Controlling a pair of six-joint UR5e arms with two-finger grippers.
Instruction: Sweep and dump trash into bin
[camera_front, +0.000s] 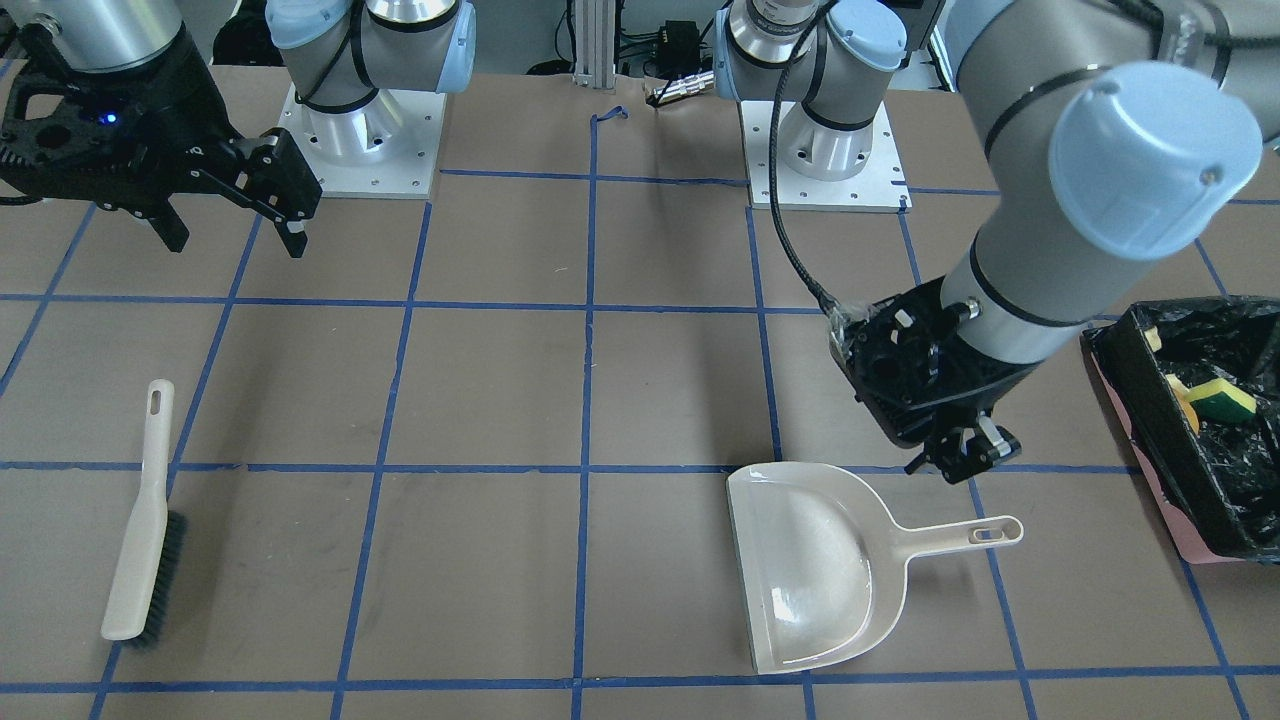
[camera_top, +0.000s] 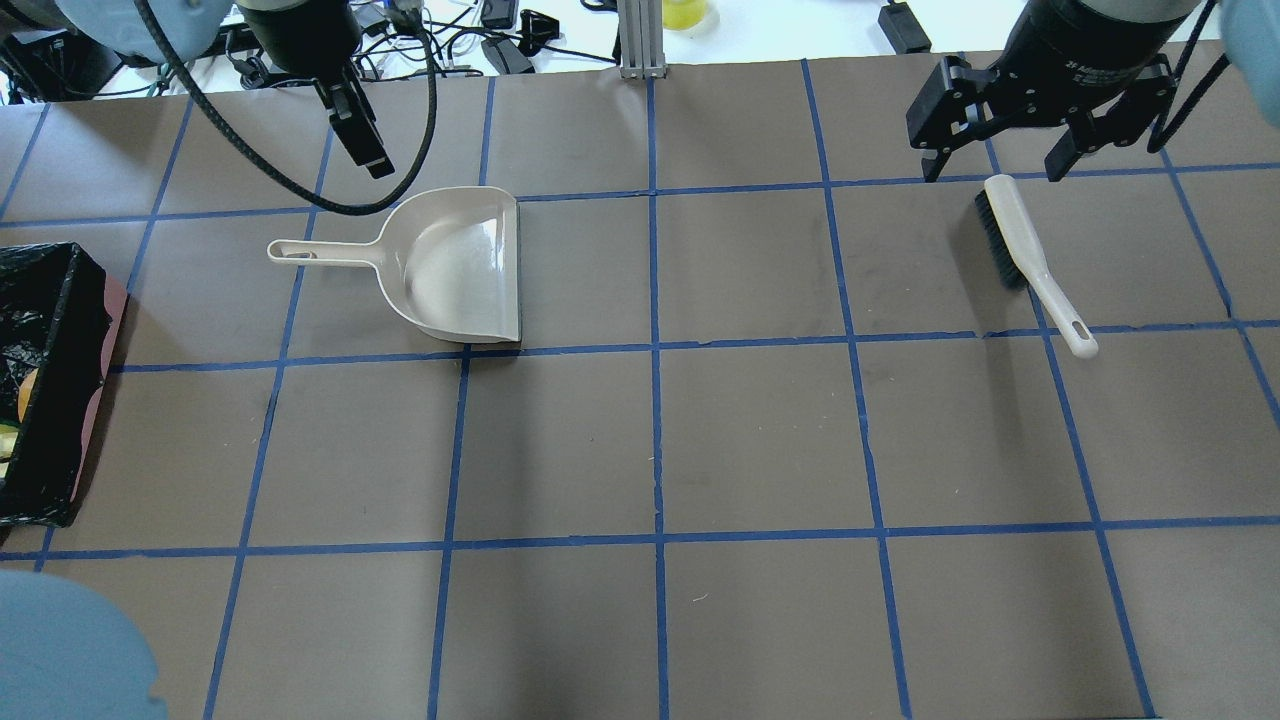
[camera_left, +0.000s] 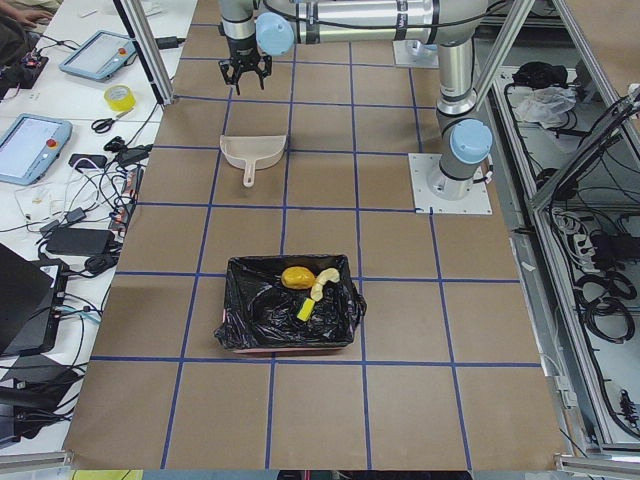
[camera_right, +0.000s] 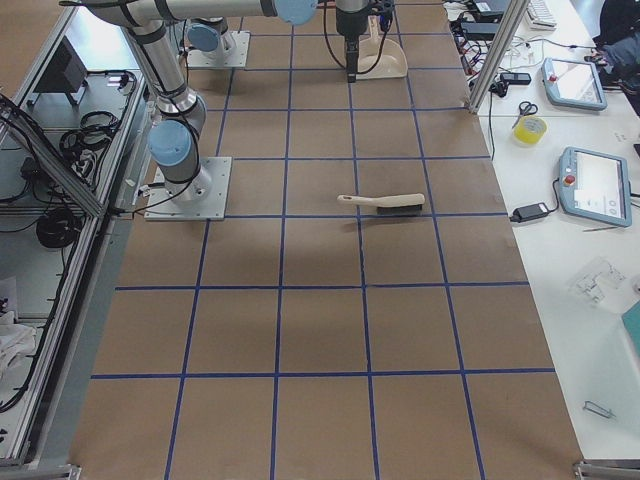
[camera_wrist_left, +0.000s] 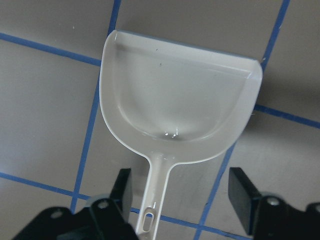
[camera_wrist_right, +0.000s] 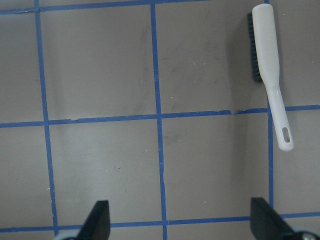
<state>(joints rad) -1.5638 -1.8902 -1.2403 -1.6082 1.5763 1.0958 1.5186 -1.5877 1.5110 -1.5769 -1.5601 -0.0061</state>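
Three binned trash items (camera_left: 296, 277) appear together only exterior-left.

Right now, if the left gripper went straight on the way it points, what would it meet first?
Probably the dustpan handle, lying off-centre between the open jaws of the left gripper; depth unclear.

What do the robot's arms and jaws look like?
Both the left arm and the right arm are silver tubes with pale blue caps at the joints. Their jaws are black. A black cable runs to the left wrist, and a small blue light glows on the right one.
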